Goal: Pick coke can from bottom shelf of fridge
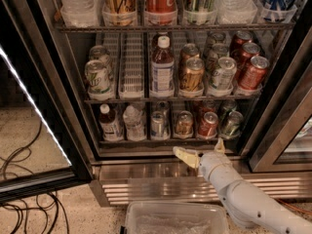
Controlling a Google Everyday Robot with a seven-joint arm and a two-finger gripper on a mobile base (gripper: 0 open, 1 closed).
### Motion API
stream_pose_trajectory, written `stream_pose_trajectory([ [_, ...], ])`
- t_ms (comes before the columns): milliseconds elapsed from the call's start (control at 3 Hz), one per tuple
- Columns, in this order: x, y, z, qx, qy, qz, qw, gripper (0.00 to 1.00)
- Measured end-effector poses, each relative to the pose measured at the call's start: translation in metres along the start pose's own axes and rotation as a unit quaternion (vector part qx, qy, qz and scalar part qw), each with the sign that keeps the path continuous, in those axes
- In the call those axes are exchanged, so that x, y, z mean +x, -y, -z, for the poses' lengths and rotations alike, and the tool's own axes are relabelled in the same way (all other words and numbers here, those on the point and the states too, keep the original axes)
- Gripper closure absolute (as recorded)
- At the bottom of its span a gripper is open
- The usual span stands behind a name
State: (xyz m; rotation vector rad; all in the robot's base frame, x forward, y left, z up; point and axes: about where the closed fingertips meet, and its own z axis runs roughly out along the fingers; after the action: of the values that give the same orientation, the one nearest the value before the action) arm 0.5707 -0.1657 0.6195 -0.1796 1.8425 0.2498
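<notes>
The coke can (208, 125) is a small red can that stands on the bottom shelf (141, 142) of the fridge (73, 101), second lane from the right. A gold-brown can (184, 124) is on its left and a green-and-silver can (231, 124) on its right. My gripper (200, 150) is open, on a white arm that comes in from the lower right. It sits just below and in front of the shelf's front rail, under the coke can. One pale finger (183, 154) points left, the other (219, 145) points up.
The glass door (34, 130) stands open at the left. The bottom shelf also holds two bottles (110, 123) and a silver can (158, 125). Upper racks hold cans and bottles. A clear plastic bin (175, 218) sits below the ribbed steel base (146, 189). Cables (24, 204) lie on the floor.
</notes>
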Motion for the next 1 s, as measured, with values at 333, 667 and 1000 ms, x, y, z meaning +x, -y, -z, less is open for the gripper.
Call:
stream_pose_trajectory([
  [333,0.009,0.012,-0.017,0.045,0.025,0.023,0.9984,0.03],
  [667,0.011,0.025,-0.022,0.087,0.044,0.043,0.9943,0.09],
  [1000,0.001,0.037,-0.011,0.128,0.069,0.064,0.9873,0.05],
])
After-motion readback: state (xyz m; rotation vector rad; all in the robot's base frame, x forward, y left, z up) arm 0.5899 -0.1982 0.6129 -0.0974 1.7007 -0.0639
